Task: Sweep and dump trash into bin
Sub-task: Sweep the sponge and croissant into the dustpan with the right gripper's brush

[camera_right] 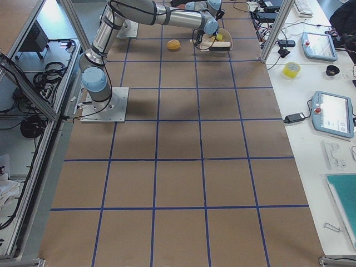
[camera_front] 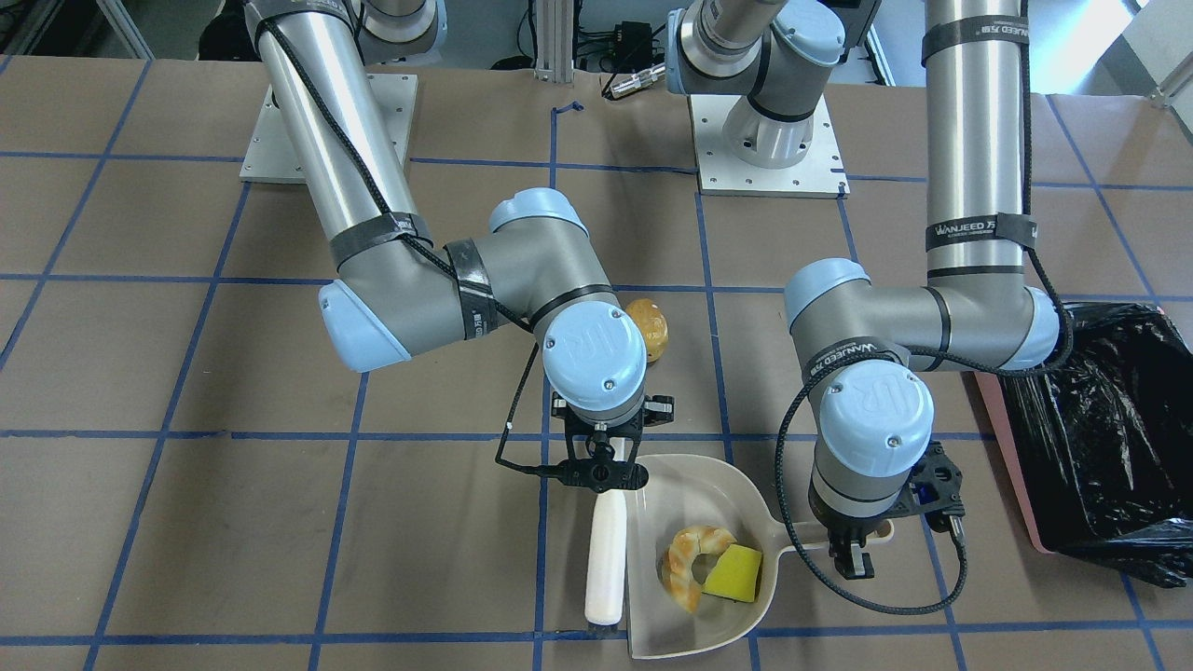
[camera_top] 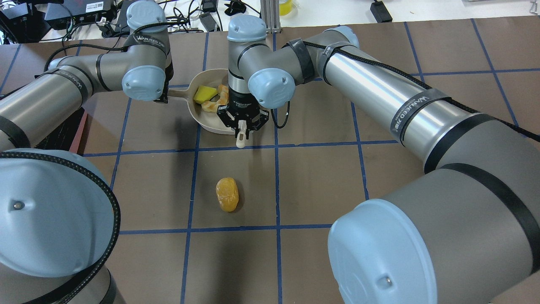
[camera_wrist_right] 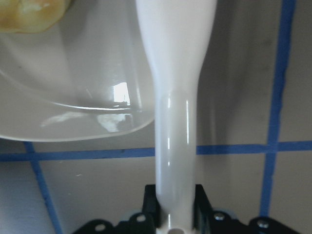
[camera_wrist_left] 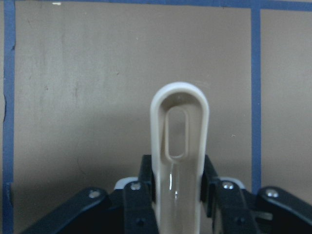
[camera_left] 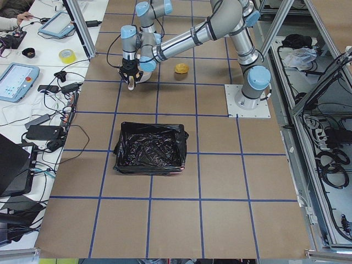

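The beige dustpan (camera_front: pixel 671 503) is held just above the table with the tan bread crescent (camera_front: pixel 692 564) and the yellow sponge (camera_front: pixel 733 570) in it. My left gripper (camera_front: pixel 853 550) is shut on the dustpan's handle (camera_wrist_left: pixel 179 146). My right gripper (camera_front: pixel 606 457) is shut on a white brush handle (camera_wrist_right: pixel 175 122), and the brush (camera_front: pixel 606 559) lies along the pan's side. The yellow-brown potato (camera_top: pixel 227 194) lies alone on the table, a square nearer the robot than the pan. The pink bin (camera_front: pixel 1011 466) with its black bag (camera_left: pixel 151 147) stands beyond my left arm.
The table is brown paper with a blue tape grid. The arm bases (camera_front: pixel 769 140) are bolted at the robot's side. Cables and tablets (camera_left: pixel 16 80) lie on a side bench beyond the table's far edge.
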